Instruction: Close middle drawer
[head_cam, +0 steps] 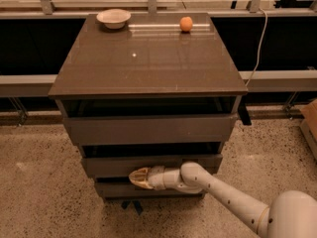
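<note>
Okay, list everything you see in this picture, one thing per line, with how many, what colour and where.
cabinet: one, brown top, centre of view
bowl: one, pale, back left of the cabinet top
orange: one, orange, back right of the cabinet top
top drawer: one, grey-brown, tall front, slightly open
middle drawer: one, grey-brown, narrow front, pulled out a little
bottom drawer: one, grey-brown, lowest
cable: one, white, hanging right of the cabinet
arm: one, white, reaching in from the lower right
tool: one, tan, at the middle drawer's lower front edge
</note>
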Motion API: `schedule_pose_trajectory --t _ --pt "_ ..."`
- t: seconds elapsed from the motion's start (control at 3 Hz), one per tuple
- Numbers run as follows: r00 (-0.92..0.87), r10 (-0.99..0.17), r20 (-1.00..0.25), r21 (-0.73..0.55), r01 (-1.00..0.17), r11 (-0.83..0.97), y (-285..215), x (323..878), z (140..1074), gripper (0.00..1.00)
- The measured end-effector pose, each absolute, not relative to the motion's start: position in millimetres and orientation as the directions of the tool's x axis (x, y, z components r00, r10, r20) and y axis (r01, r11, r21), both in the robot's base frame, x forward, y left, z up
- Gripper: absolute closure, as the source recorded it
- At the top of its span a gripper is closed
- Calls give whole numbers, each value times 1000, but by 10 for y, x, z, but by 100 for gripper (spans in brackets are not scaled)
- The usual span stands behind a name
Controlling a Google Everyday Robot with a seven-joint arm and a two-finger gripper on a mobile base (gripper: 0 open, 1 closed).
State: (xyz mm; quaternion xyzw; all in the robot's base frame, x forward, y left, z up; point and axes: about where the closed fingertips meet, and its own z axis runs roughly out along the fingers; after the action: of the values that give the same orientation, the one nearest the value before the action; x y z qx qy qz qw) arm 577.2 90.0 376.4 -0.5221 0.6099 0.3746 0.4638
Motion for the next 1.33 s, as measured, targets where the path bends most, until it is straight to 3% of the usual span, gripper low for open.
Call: schedule_pose_trajectory --t 1.33 --pt "25 -391 -920 -104 -978 182 1045 5797 3888 100"
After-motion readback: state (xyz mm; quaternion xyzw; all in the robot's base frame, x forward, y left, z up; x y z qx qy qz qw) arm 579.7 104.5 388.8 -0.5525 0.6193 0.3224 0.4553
